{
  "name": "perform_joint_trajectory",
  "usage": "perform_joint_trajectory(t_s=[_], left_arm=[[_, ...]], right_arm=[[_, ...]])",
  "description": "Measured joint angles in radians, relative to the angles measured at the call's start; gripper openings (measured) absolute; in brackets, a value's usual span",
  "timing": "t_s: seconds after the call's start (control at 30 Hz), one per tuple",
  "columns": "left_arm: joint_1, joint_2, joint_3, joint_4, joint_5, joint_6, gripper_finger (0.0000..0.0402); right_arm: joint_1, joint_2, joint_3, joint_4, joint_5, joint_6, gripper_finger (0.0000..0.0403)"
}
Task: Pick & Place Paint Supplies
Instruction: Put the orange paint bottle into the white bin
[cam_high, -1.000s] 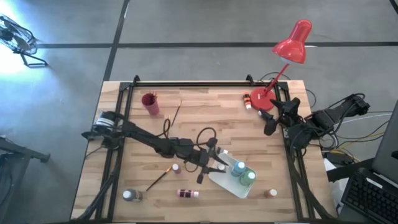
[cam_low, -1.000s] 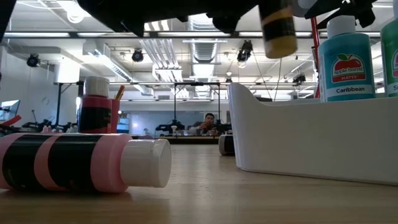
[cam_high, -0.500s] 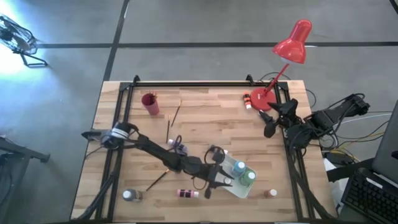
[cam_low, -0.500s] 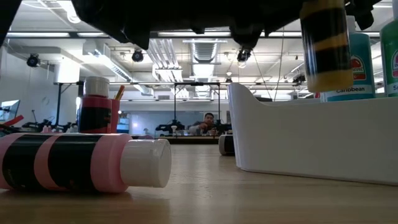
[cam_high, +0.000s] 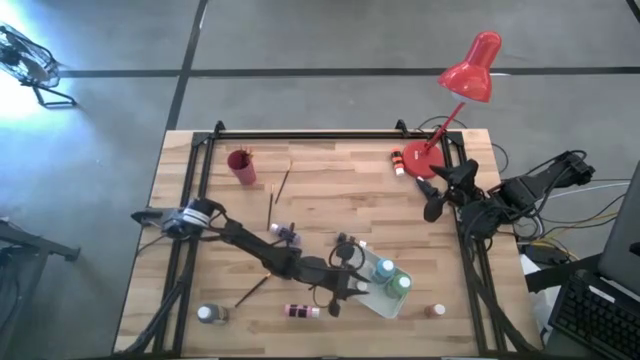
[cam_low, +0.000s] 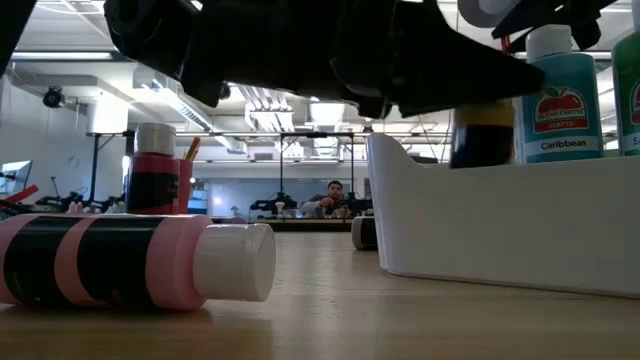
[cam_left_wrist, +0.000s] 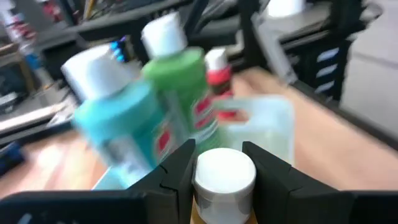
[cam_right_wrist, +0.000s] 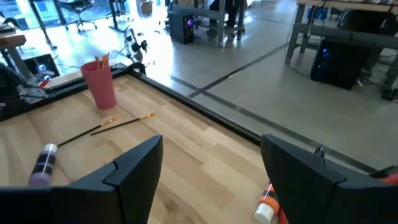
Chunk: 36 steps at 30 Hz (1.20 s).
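Two full-size bottles, teal (cam_left_wrist: 118, 118) and green (cam_left_wrist: 180, 81), already crowd the white tray (cam_high: 372, 296), so the brown paint bottle (cam_left_wrist: 224, 177) pinched in the left end effector (cam_left_wrist: 217, 163) could bump them going in, its bottom is hidden, and the right end effector (cam_right_wrist: 211, 168) waits open by the red lamp (cam_high: 470, 68).

tray (cam_high: 377, 301) near the table's front edge right of centre, two bottles (cam_high: 392, 277) upright in it; left gripper (cam_high: 352, 283) over its left end; lying bottle (cam_high: 301, 312) just left; cup (cam_high: 241, 166) back left; lamp (cam_high: 440, 130) back right
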Motion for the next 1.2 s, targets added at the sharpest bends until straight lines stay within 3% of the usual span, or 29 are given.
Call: perform_joint_trajectory(t_s=[0.5,1.0,1.2], left_arm=[[-0.001,-0.022,-0.093,0.035,-0.051,-0.123,0.0119],[-0.004,-0.086,-0.108,-0.109,-0.055,-0.184,0.0119],[-0.001,-0.086,-0.108,-0.119,-0.061,-0.205,0.0119]], right_arm=[[0.000,0.003,-0.013,-0.002,-0.013,0.000,0.0297],[0.000,0.003,-0.013,-0.003,-0.013,0.000,0.0263],[0.000,0.004,-0.013,-0.003,-0.013,-0.001,0.0272]])
